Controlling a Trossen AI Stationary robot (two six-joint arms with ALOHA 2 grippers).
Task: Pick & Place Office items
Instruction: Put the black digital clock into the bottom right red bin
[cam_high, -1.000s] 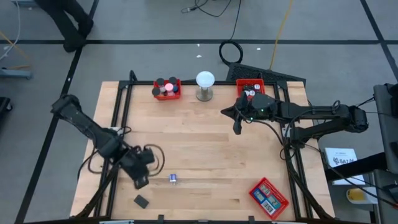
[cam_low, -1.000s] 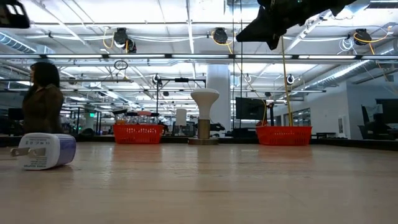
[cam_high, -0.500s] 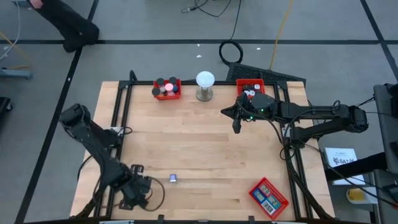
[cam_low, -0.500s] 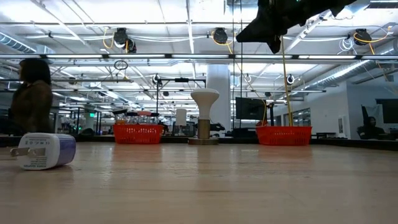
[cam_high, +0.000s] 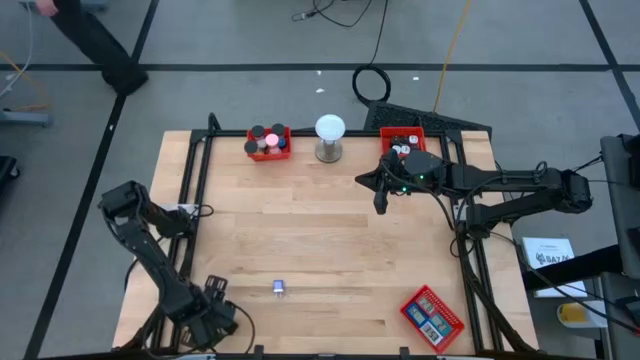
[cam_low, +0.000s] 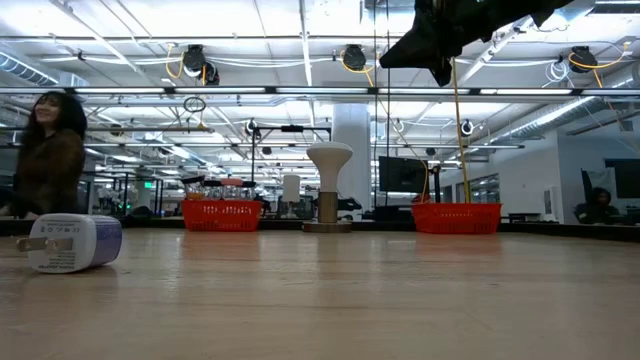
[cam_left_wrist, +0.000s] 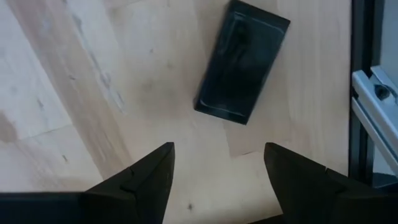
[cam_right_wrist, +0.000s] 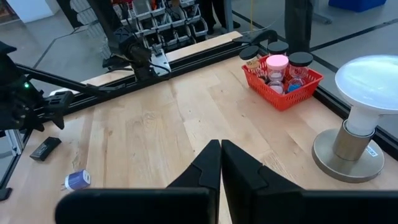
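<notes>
Below, left tool spread, black block

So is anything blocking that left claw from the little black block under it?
Nothing visible. The left gripper hangs open above the black block, with only bare table between them.

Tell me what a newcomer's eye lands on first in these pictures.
First, the left gripper low at the table's near-left corner, its fingers open just short of a flat black block lying on the wood. Next, the white globe lamp at the far edge between two red trays of small items. The right gripper hangs in the air before the far-right tray, fingers shut.
</notes>
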